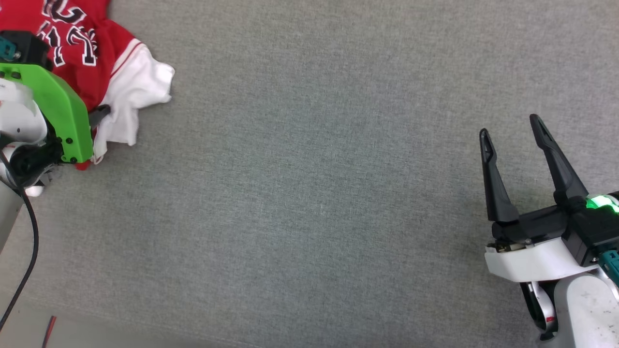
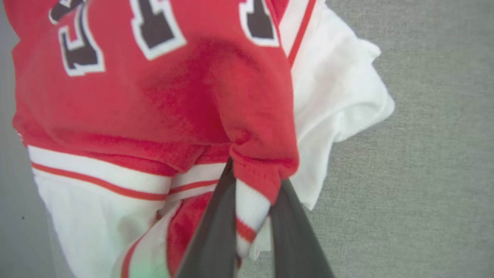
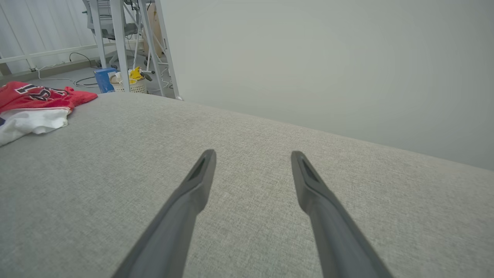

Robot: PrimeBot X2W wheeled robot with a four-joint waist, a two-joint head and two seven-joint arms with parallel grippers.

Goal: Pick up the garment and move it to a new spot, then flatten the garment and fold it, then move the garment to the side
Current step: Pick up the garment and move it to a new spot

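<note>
The garment (image 1: 82, 53), a red soft-fabric T-shirt with white short sleeves, red-and-white stripe trim and big black lettering outlined in white, lies bunched at the far left of the grey fabric-covered bench (image 1: 309, 193). One white sleeve is spread toward the middle of the bench, and the lettered front faces up.

In the left wrist view the garment (image 2: 173, 88) is rumpled. A fold of its red hem and striped trim is pinched in the left gripper (image 2: 255, 185). The two dark fingers (image 2: 216, 231) are closed down on that fold, with only the cloth between them. In the head view the left gripper (image 1: 99, 116) sits at the near edge of the shirt. It is mostly hidden behind a bright green housing (image 1: 58, 106) on the wrist, and a black cable (image 1: 31, 232) hangs down from the arm.

The right gripper (image 1: 508, 126) is at the lower right, well apart from the shirt. Its long dark fingers (image 3: 185, 208) are spread wide with nothing between them, over bare grey cloth. A green light (image 1: 599, 202) glows on its wrist.

In the right wrist view the right gripper (image 3: 252, 154) points across the bench, and the garment (image 3: 38, 100) lies far off at the left edge. Beyond the bench stand white metal frame legs (image 3: 119, 42), a blue box (image 3: 103, 79), a pale basket (image 3: 131, 85) and a plain pale wall (image 3: 328, 58).
</note>
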